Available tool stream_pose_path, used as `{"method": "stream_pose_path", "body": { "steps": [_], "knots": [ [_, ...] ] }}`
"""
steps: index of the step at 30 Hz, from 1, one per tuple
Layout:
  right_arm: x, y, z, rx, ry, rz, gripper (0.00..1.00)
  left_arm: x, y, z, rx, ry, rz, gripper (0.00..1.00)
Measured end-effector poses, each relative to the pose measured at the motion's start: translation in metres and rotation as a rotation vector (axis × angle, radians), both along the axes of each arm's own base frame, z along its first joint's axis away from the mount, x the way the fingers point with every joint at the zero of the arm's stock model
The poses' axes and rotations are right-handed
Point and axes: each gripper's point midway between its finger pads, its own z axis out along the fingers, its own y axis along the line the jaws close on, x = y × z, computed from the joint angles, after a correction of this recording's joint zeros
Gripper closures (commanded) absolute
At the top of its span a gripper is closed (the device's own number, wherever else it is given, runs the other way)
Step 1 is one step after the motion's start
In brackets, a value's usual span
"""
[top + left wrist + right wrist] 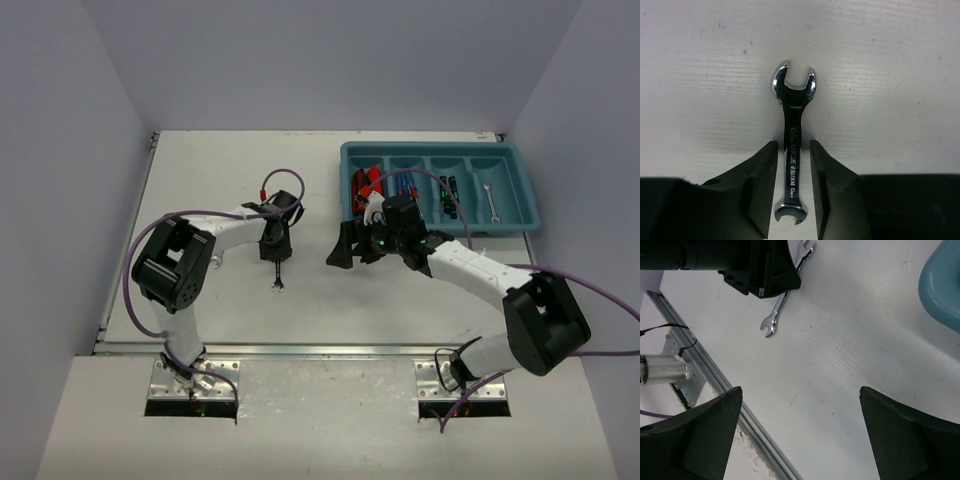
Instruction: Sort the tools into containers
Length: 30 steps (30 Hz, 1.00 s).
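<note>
Black fingers [765,170] of the left gripper [793,145] are set on either side of a silver wrench [792,107]. A thin strip of table [880,75] is seen between each finger and the shaft, so the jaws are parted and nothing is gripped. The wrench is laid flat on the table, one forked end beyond the fingertips and the other between the fingers. The right gripper [800,390] is spread wide with nothing in it, above the table and near a corner of the teal tray [940,285]. Inside the tray, red-and-black tools [362,188] are seen in the leftmost compartment, blue screwdrivers [400,187] in the next, black screwdrivers [452,195] in the third, and a second wrench [491,200] in the rightmost
</note>
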Motion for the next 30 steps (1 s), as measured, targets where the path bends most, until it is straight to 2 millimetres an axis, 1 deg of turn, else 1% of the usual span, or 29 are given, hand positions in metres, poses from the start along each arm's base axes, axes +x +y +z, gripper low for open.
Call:
{"method": "stream_pose_path", "body": {
  "steps": [1, 4, 7, 8, 10, 12, 17, 21, 24, 28, 30],
  "knots": [
    [0.001, -0.001, 0.0, 0.0, -0.001, -0.001, 0.01, 0.0, -0.002, 0.0, -0.001, -0.002, -0.004, 0.8],
    [0.002, -0.002, 0.0, 0.0, -0.002, -0.003, 0.01, 0.0, -0.006, 0.0, -0.001, -0.01, -0.016, 0.82],
    [0.002, -0.004, -0.001, 0.0, 0.0, -0.002, 0.01, 0.001, -0.005, -0.001, 0.014, -0.014, -0.016, 0.85],
    [0.001, -0.003, -0.001, 0.002, 0.001, 0.002, 0.01, 0.001, -0.004, -0.001, 0.021, -0.014, -0.015, 0.87],
    [0.001, -0.003, -0.001, 0.004, 0.001, 0.007, 0.01, 0.001, -0.004, -0.001, 0.027, -0.012, -0.016, 0.96],
    [0.0, -0.003, 0.0, 0.004, 0.001, 0.009, 0.01, 0.001, -0.004, -0.001, 0.027, -0.012, -0.018, 1.0],
    [-0.004, 0.0, 0.002, 0.021, -0.002, 0.047, 0.01, 0.0, -0.005, -0.002, 0.017, -0.021, -0.029, 1.0],
    [-0.015, 0.01, 0.01, 0.089, -0.011, 0.14, 0.01, 0.001, -0.004, 0.0, 0.005, -0.056, -0.018, 1.0],
    [-0.021, 0.021, 0.012, 0.141, -0.003, 0.2, 0.01, -0.005, 0.001, 0.002, -0.008, -0.085, 0.016, 1.0],
    [-0.031, 0.039, -0.009, 0.166, 0.07, 0.26, 0.01, -0.019, 0.01, 0.005, -0.004, -0.075, 0.051, 1.0],
    [-0.039, 0.051, -0.021, 0.169, 0.097, 0.292, 0.01, -0.022, 0.013, 0.012, -0.009, -0.089, 0.071, 1.0]
  ]
}}
